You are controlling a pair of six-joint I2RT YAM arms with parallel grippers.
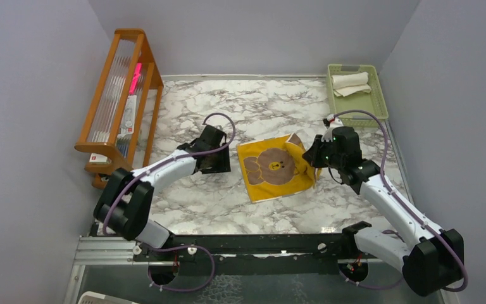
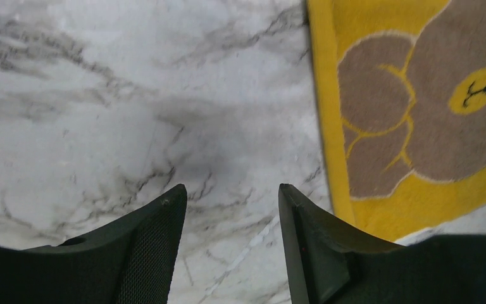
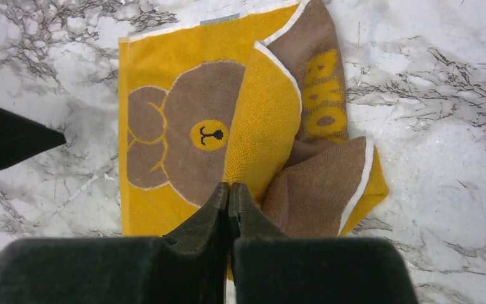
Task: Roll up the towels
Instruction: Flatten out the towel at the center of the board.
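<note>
Two towels in view: a yellow towel (image 1: 277, 168) with a brown bear on it, and a cream towel (image 1: 349, 82)
Yellow towel, place: flat on the marble table (image 1: 228, 107), near its middle, between the two grippers
Yellow towel, shape: its 9 o'clock half lies spread with the bear's face up; its 3 o'clock side is folded back over itself, so the brown underside with yellow letters shows
Cream towel, place: bunched in the pale green basket (image 1: 380, 95), which stands at 1 o'clock in the table's far corner, well apart from both arms
Left gripper (image 2: 231, 193): at 9 o'clock of the yellow towel, just beside its edge and over bare marble; fingers (image 2: 158, 240) stand apart with nothing between them, and only veined stone shows in the gap
Right gripper (image 3: 228, 187): at 3 o'clock of the yellow towel, over the folded part; the two fingers are pressed together tip to tip, right at the rim of the yellow flap
Right gripper, hold: whether cloth is pinched between the tips cannot be told from the wrist view
One wooden rack (image 1: 117, 95): at 10 o'clock, along the table's left edge, with pink and clear items on its shelves
</note>
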